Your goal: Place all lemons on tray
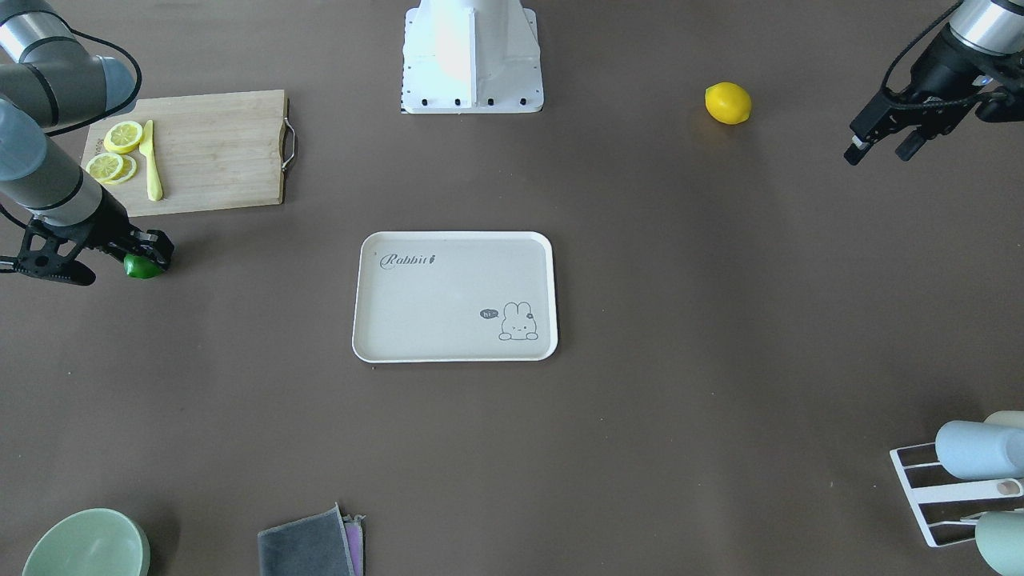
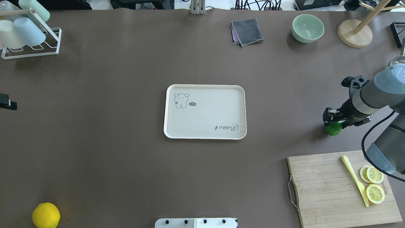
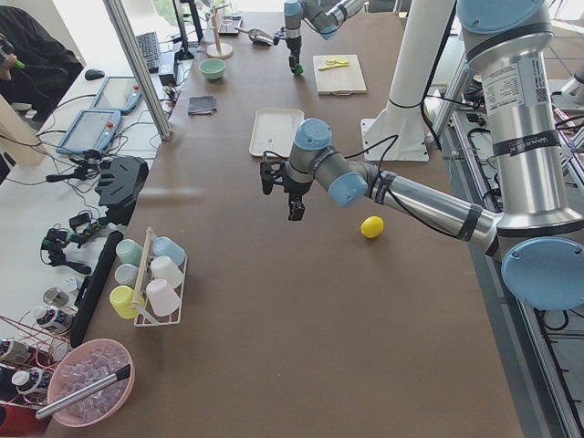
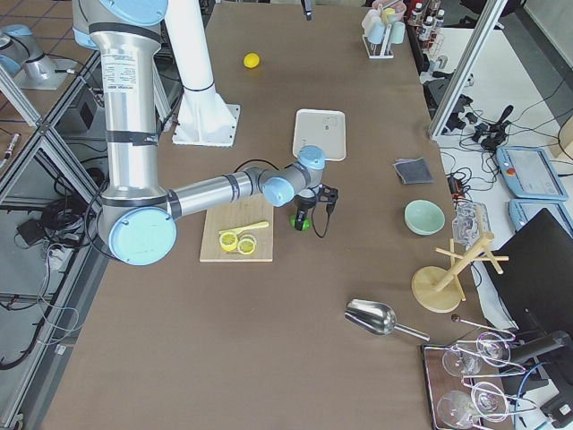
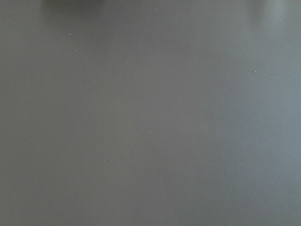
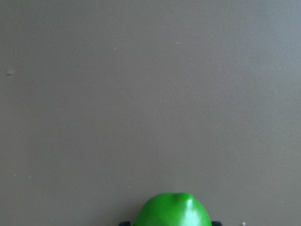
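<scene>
The right gripper (image 1: 149, 254) is closing around the green lemon (image 1: 144, 267) low over the table (image 1: 720, 320), a finger on either side; whether the fruit is clear of the surface cannot be told. The tray (image 1: 456, 235), bare of fruit, lies well apart on that gripper's inner side, toward the table's middle, so the coming carry looks like a plain sideways run. The left gripper (image 1: 880, 152) hangs with fingers spread and nothing between them; the yellow lemon (image 1: 728, 103) sits on the table inward of it and back toward the robot's base, far nearer this arm than the other, its long axis seemingly lying across the table. The right wrist view shows only the green lemon's crown at its lower edge, with dark finger edges beside it; the left wrist view shows bare table — no lemon; the overhead view catches a mere sliver of the left gripper, whose spread the front view makes plain.
</scene>
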Controlling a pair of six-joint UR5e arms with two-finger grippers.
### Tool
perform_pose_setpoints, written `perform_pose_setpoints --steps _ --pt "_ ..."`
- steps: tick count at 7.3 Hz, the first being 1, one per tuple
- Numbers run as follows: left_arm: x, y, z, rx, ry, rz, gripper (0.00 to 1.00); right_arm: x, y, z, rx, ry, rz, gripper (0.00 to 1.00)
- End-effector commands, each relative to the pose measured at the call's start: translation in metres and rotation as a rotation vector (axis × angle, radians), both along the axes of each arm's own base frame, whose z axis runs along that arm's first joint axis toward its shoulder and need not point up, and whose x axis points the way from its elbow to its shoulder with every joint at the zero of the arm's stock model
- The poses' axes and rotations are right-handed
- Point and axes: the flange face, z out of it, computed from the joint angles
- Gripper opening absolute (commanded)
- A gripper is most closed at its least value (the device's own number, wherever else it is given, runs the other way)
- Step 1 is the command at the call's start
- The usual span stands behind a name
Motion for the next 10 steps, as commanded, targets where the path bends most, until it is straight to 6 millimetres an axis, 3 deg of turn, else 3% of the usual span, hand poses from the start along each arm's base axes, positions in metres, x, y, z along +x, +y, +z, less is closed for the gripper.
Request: perform_pose_setpoints --steps 1,3,4,5,7,9,10 --pt "0.000 0.003 -0.007 0.006 0.012 0.005 0.98 0.000 -0.003 -0.018 0.010 -0.027 -0.002 0.00" --pt "-0.004 0.012 -0.004 -0.033 0.015 -0.019 0.98 0.023 -0.012 -0.045 0.019 -0.073 0.029 0.00" --pt "-0.004 0.029 -0.007 -0.063 0.013 -0.027 0.98 0.039 -0.022 -0.063 0.023 -0.120 0.047 0.00" --pt "-0.008 0.039 -0.009 -0.111 0.022 -0.057 0.98 0.043 -0.022 -0.074 0.038 -0.138 0.050 0.00" --pt "0.015 0.055 0.008 -0.171 -0.026 -0.158 0.98 0.037 -0.029 -0.102 0.083 -0.170 0.046 0.00" --pt "0.012 0.093 0.030 -0.235 0.006 -0.206 0.98 0.027 -0.033 -0.121 0.112 -0.195 0.036 0.00" --pt "0.031 0.103 0.036 -0.260 -0.017 -0.232 0.98 0.022 -0.031 -0.125 0.118 -0.203 0.024 0.00"
